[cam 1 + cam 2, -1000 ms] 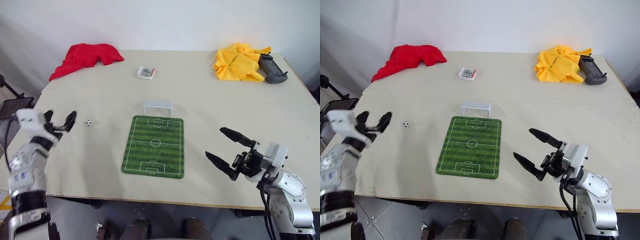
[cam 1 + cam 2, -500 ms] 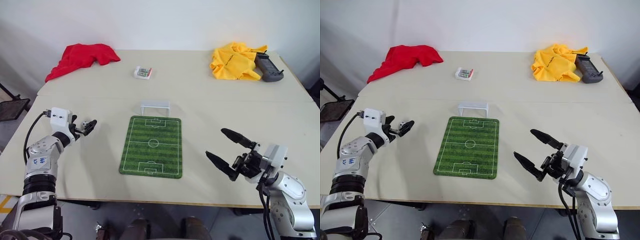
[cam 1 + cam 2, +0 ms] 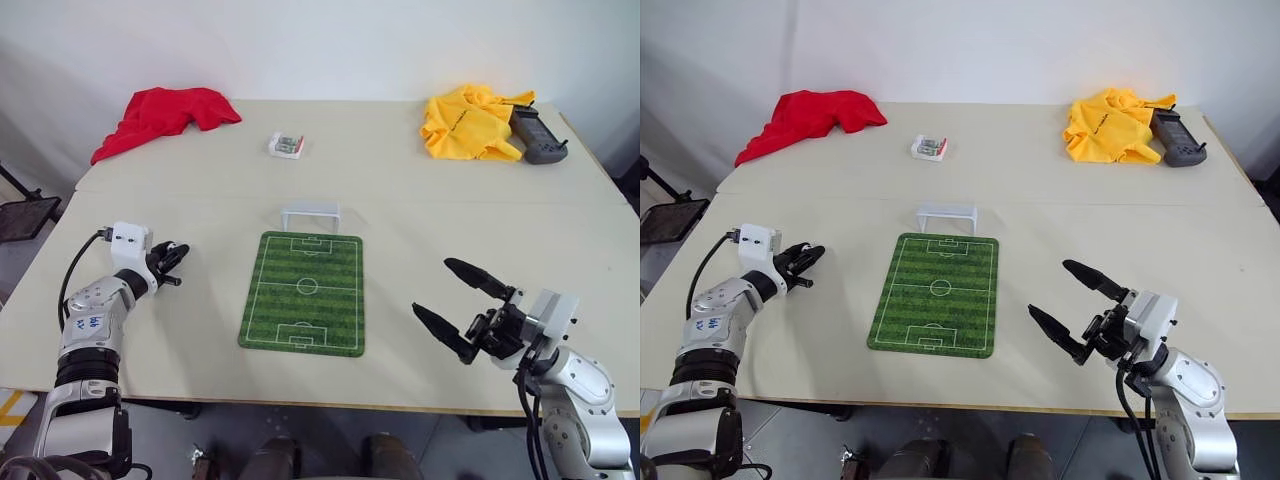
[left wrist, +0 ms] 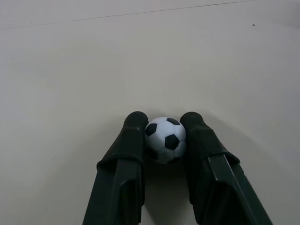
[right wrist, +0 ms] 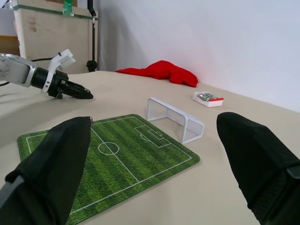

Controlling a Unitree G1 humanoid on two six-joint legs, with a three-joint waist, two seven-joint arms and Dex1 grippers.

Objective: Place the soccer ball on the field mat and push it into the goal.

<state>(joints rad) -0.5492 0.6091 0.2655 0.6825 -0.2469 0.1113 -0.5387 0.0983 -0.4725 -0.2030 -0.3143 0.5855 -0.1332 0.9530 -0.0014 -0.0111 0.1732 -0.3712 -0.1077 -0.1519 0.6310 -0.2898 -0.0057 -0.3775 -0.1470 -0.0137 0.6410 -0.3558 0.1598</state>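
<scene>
Pinching the soccer ball (image 4: 165,139) between its two black fingers (image 4: 123,161), the left claw (image 3: 172,262) sits low over the bare desk (image 3: 200,190) near its left edge, pointing across toward the field mat (image 3: 304,292). From the left wrist view the ball rests right at the fingertips, one finger pressed to each side of it, the desk just beneath; whether the ball is touching the desk I cannot tell. The claw and ball are well apart from the mat, off to its left.

Behind them, at the far left corner of the desk, lies a crumpled red cloth (image 3: 165,112). A small white box (image 3: 286,145) sits farther along the back, nearer the middle.

The green mat lies flat in the middle of the desk, its long side running away from the robot. The goal (image 3: 310,215) stands just beyond the mat's far short edge, its open mouth facing the mat.

At the far right corner a yellow cloth (image 3: 470,124) lies bunched, with a dark handheld controller (image 3: 538,136) touching its right side.

The right claw (image 3: 461,310) hangs near the front edge, right of the mat, its fingers spread wide and holding nothing.
</scene>
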